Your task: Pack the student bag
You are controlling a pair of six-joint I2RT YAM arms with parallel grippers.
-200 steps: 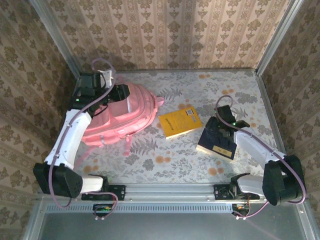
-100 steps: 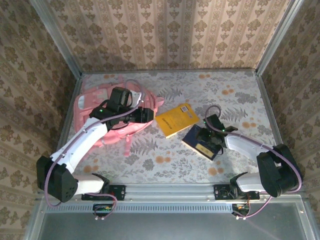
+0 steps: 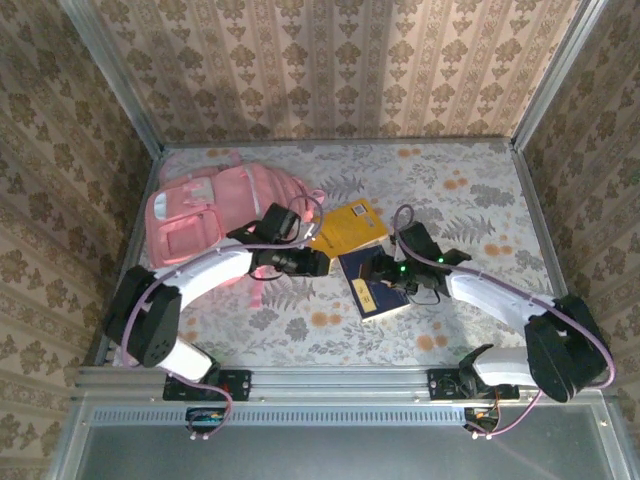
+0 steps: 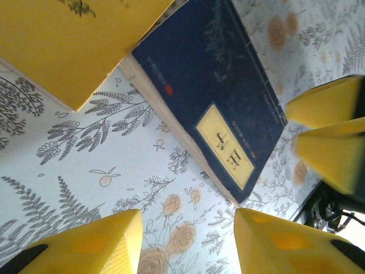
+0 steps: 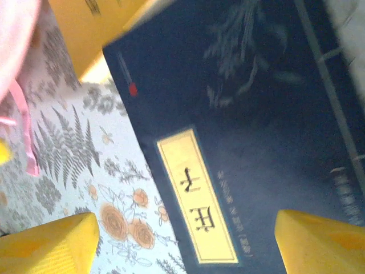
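Student bag (image 3: 210, 210): large, soft and pink, lies flat with its paler front pockets facing up. Zips and inside too small to make out from above, so contents cannot be told.

Left gripper (image 3: 318, 262): sits just right of the bag's near-right corner, clear of the fabric. Fingers parted, gripping nothing, with bare tabletop in the gap. White left arm (image 3: 200, 275): crosses in front of the bag's near edge.

Yellow book (image 3: 352, 222): lies flat just right of the bag, level with its middle.

Dark blue book (image 3: 372, 290): lies further right of the bag, past the left gripper. Carries a cream title label and meets the yellow book at one corner.

Right gripper (image 3: 378, 270): hangs low over the blue book, on the side away from the bag. Fingers spread wide, one above the cover and one above bare table beside the book's edge. Contact with the book cannot be told.

Table (image 3: 470, 200): pale floral cloth under the bag, stretching well to its right.

Walls (image 3: 340, 70): brown damask wallpaper behind and beside the bag, edged with metal rails (image 3: 340, 380).
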